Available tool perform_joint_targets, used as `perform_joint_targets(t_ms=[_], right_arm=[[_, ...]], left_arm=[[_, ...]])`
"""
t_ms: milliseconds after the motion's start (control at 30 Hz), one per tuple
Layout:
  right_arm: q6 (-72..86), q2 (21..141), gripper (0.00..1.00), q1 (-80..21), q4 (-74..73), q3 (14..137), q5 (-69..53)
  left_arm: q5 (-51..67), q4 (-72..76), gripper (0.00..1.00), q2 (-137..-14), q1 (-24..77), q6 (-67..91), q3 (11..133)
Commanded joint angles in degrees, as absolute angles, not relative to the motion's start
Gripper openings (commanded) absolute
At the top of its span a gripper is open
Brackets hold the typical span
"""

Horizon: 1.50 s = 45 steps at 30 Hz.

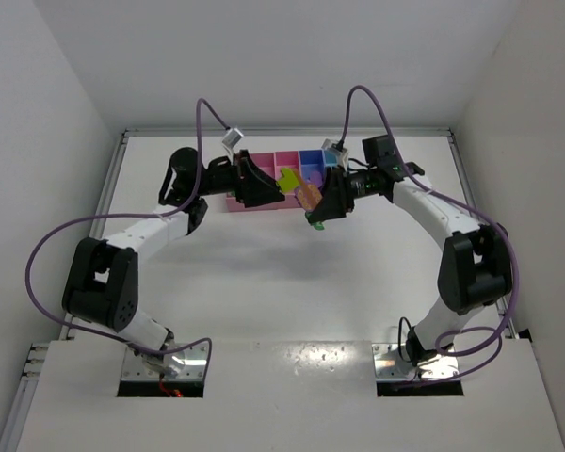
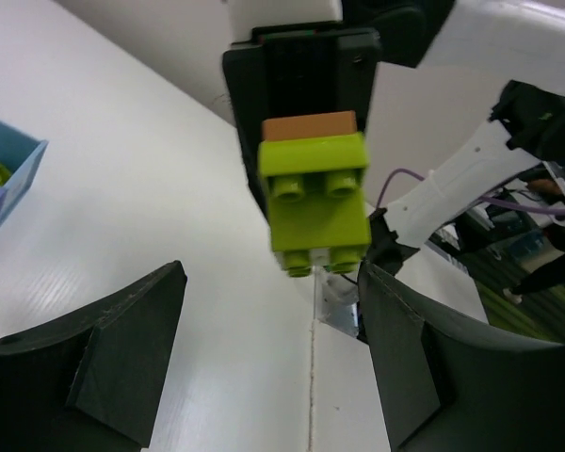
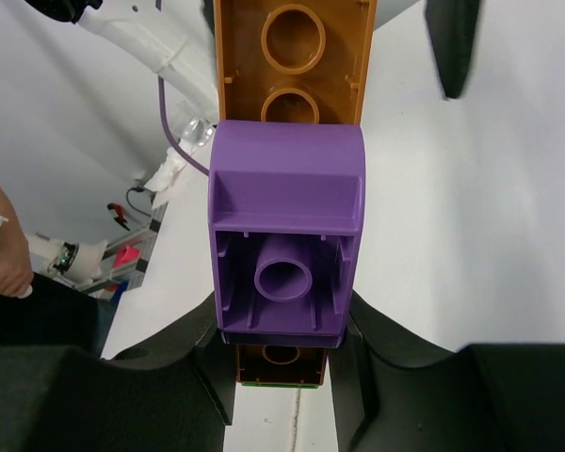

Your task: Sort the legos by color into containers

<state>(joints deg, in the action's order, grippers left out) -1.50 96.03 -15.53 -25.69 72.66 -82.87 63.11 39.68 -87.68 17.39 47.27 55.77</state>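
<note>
Now the right gripper squeezes a stuck-together stack, purple brick nearest its fingers, orange brick past it. Farther out, the left gripper is wide open just short of the yellow-green brick. A crooked pull might drop bricks outside the trays.

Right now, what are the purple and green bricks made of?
The purple brick looks like hard moulded plastic, smooth, softly shiny; its hollow underside shows ribs and a tube. The green brick seems the same plastic, smooth, with round studs.
</note>
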Motion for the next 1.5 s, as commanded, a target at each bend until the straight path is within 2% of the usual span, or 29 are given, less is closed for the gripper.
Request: perform_joint_targets(t_ms=[0,233,333,467,567,633,700,967,1000,1100,1133,1200,1233,1367,1467], right_arm=[[-2.72,94.57,0.00,-15.82,-22.51,72.16,-84.91],[-2.72,96.59,0.00,-15.82,-21.88,73.21,-84.90],[-2.72,96.59,0.00,-16.35,-21.88,73.74,-85.42],[-2.72,96.59,0.00,-16.88,-21.88,73.22,-85.43],[-2.72,96.06,0.00,-16.88,-21.88,71.90,-85.43],[-2.72,95.46,0.00,-16.88,-21.88,71.37,-85.43],[-2.72,94.75,0.00,-16.88,-21.88,70.84,-84.91],[-2.72,94.22,0.00,-16.35,-21.88,68.82,-84.90],[-2.72,94.22,0.00,-16.35,-21.88,68.82,-84.90],[-2.72,94.22,0.00,-16.35,-21.88,68.82,-84.90],[-2.72,94.22,0.00,-16.35,-21.88,68.82,-84.90],[-2.72,94.22,0.00,-15.82,-21.88,68.82,-84.90],[-2.72,94.22,0.00,-15.21,-21.88,69.34,-84.90],[-1.51,94.75,0.00,-12.57,-21.10,70.92,-84.90],[-0.88,95.36,0.00,-9.94,-20.57,72.68,-84.90]], left_arm=[[68.97,56.06,0.81,-88.07,17.93,56.07,55.11],[71.99,55.91,0.83,-88.07,20.83,55.12,56.34],[70.76,52.57,0.78,-88.07,20.83,52.65,56.95],[68.30,51.67,0.59,-89.73,20.30,52.82,58.18],[67.41,53.96,0.56,-90.35,18.98,56.07,58.18],[66.88,56.24,0.56,-91.58,18.46,57.74,58.18],[66.36,56.25,0.62,-91.58,18.46,58.27,58.18],[66.36,57.39,0.65,-91.58,18.46,58.80,58.18],[66.36,57.39,0.58,-91.58,18.46,58.80,58.18],[66.36,57.39,0.44,-91.58,18.46,58.80,58.18],[66.36,57.39,0.32,-91.58,18.46,58.80,58.18],[66.36,55.20,0.19,-91.58,17.93,56.88,58.18],[66.36,53.89,0.08,-91.58,17.93,56.34,58.18],[66.36,50.28,0.00,-91.05,17.93,54.05,57.66],[66.36,48.96,0.00,-90.53,17.93,52.65,57.04]])
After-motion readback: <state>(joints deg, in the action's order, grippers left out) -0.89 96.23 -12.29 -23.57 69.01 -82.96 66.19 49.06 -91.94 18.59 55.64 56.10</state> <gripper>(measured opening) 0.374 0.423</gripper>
